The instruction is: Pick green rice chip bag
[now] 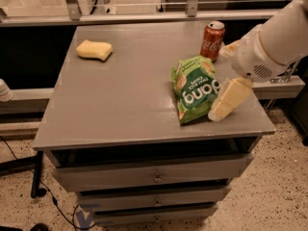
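The green rice chip bag (195, 88) lies flat on the right part of the grey cabinet top (120, 105), its white "dang" lettering upside down. My gripper (219, 82) comes in from the right on a white arm and hovers over the bag's right edge. It is open, with one cream finger (226, 99) low by the bag's near right corner and the other (230, 48) up by the can. It holds nothing.
A red cola can (212, 40) stands upright just behind the bag, close to the upper finger. A yellow sponge (94, 50) lies at the far left. Drawers (154, 174) sit below the top. A glass-and-metal rail (144, 13) runs behind.
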Robot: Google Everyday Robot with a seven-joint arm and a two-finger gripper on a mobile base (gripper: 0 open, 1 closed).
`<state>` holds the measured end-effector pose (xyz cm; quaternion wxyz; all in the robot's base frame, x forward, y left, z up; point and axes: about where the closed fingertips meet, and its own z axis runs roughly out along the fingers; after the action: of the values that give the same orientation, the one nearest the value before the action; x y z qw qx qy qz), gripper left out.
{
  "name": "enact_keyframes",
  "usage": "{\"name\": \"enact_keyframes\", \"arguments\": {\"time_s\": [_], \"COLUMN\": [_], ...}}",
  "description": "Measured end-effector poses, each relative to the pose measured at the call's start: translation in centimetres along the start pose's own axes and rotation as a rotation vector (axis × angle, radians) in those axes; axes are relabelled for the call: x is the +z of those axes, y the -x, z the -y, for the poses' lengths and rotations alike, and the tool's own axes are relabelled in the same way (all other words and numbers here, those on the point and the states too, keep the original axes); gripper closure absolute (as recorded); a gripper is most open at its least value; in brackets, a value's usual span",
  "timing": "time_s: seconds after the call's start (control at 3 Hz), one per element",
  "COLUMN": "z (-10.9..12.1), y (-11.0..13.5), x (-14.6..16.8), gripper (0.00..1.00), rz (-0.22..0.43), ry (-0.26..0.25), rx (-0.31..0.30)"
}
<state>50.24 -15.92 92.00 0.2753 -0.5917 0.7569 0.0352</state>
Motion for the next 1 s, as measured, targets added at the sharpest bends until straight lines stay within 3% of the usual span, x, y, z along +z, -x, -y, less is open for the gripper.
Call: {"name": "enact_keyframes", "arguments": {"time_s": [0.33, 0.67, 1.0], "z": [1.9, 2.5, 2.6], "y": [0.3, 0.2, 0.1], "x": [3.4, 6.1, 7.9], "gripper": [0.00, 0.00, 0.18], "rz": [0.048, 0.044, 0.025], "ry": [-0.023, -0.007, 0.029], "rx": [0.012, 0.036, 0.074]}}
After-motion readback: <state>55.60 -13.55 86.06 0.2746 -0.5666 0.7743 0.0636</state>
